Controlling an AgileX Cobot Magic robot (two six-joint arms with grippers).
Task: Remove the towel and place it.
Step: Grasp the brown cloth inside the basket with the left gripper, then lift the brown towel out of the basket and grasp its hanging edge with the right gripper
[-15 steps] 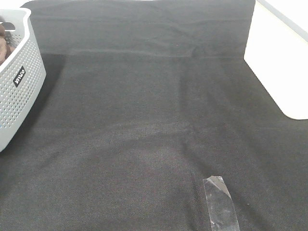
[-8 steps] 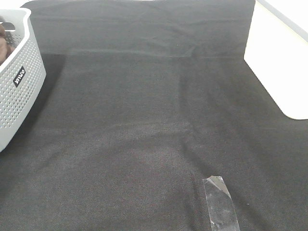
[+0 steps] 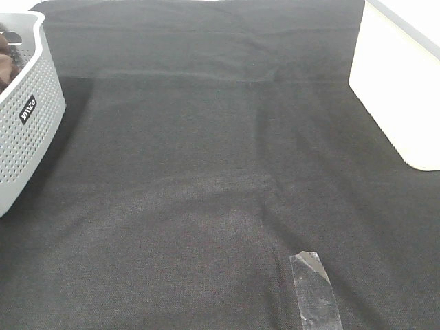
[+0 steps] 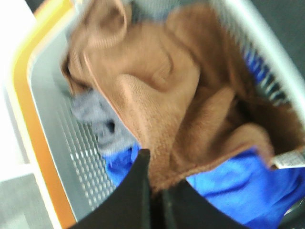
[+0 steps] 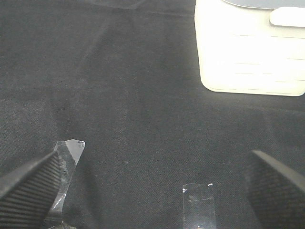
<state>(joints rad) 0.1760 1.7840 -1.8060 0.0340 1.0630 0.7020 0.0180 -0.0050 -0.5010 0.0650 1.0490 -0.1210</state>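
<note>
The brown towel lies bunched in the grey perforated basket, on top of a blue cloth and a grey cloth. Its white tag shows at one edge. My left gripper has its black fingers together at a fold of the towel; this view is blurred. In the high view only a sliver of the towel shows over the basket rim, and neither gripper shows there. My right gripper is open and empty above the black table covering.
A white box stands at the right edge, also in the right wrist view. A clear tape strip sticks to the black covering near the front; two tape pieces lie under the right gripper.
The brown sliver in the basket has shifted slightly between frames. Nothing else in the high view has moved.
</note>
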